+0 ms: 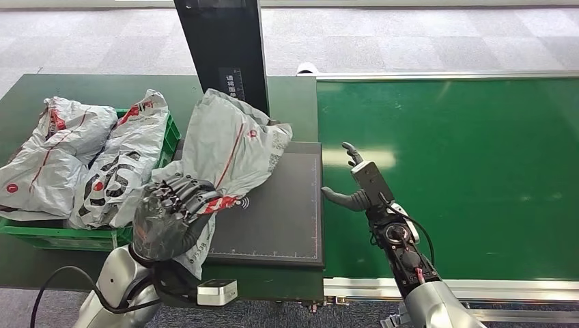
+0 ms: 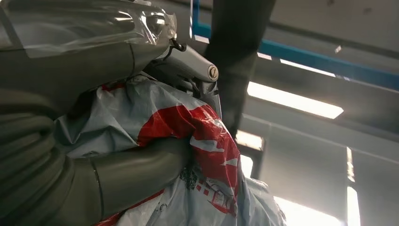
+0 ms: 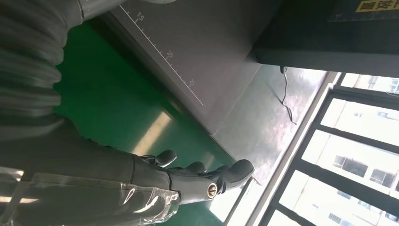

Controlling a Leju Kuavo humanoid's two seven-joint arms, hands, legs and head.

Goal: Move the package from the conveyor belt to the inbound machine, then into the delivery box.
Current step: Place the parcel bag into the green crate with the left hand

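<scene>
The left hand [image 1: 167, 212] grips the grey package [image 1: 229, 147] over the scanner plate [image 1: 287, 212]; at three o'clock, the right hand [image 1: 358, 184] hovers, fingers spread, holding nothing.

- The left robot hand [image 1: 166, 213] grips the lower edge of a grey package [image 1: 229, 147] with red print.
- The package is held up crumpled above the dark scanner plate [image 1: 283, 215], in front of the black post [image 1: 225, 48].
- The right robot hand [image 1: 356, 183] hovers over the green belt [image 1: 464, 171] just beside the plate, fingers apart, holding nothing.
- A green box [image 1: 58, 236] on the worktop [image 1: 82, 89] holds two more grey bags [image 1: 82, 160].
</scene>
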